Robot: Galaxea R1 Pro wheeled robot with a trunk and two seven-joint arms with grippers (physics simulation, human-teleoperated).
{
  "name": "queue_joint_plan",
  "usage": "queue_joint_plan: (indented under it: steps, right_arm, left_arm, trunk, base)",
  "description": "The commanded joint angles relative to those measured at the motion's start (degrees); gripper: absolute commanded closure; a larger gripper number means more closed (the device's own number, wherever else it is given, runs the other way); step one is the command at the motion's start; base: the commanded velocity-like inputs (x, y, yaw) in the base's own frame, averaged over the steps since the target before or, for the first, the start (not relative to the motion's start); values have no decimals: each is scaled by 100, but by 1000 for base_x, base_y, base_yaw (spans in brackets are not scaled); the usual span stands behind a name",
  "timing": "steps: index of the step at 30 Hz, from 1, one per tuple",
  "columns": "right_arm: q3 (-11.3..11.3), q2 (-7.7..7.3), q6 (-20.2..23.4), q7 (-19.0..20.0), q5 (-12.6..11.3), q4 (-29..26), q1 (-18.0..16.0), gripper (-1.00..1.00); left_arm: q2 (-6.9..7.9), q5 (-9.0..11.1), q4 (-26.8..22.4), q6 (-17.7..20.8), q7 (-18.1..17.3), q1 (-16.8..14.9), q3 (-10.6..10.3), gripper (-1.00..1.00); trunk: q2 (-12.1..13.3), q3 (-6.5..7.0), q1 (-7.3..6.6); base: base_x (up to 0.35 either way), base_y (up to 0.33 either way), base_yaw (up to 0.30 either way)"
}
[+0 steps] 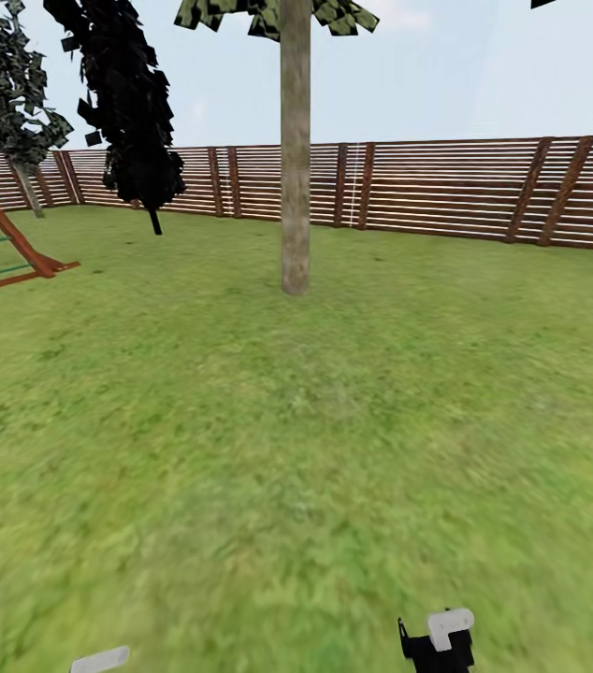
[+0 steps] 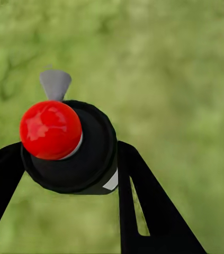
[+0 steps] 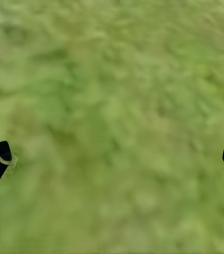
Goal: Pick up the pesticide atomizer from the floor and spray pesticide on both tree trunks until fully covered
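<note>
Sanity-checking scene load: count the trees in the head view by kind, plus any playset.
Pale thick-trunked tree: 1
Near-black conifer: 1
Grey-green leafy tree at the far left: 1
Red playset: 1
Total: 4

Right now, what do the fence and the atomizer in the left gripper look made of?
Fence: wood, going by brown horizontal slats and darker posts, matte. Atomizer: likely plastic, a black matte body with a glossy red cap showing highlights and a grey nozzle, held between the left gripper's black fingers.
</note>
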Motion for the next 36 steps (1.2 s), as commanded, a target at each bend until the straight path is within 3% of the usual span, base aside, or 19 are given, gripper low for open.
queue_joint_plan:
  steps: [1,36]
  right_arm:
    - [0,0,0,0,0,0,0,-100]
    - [0,0,0,0,-1,0,0,-100]
  left_arm:
    - [2,3,2,-3,0,0,-1,100]
    - [-1,-2,2,-7,0,0,-1,100]
  trunk:
    - [0,0,0]
    - [0,0,0]
  base:
    - [340,0,0]
    - [340,0,0]
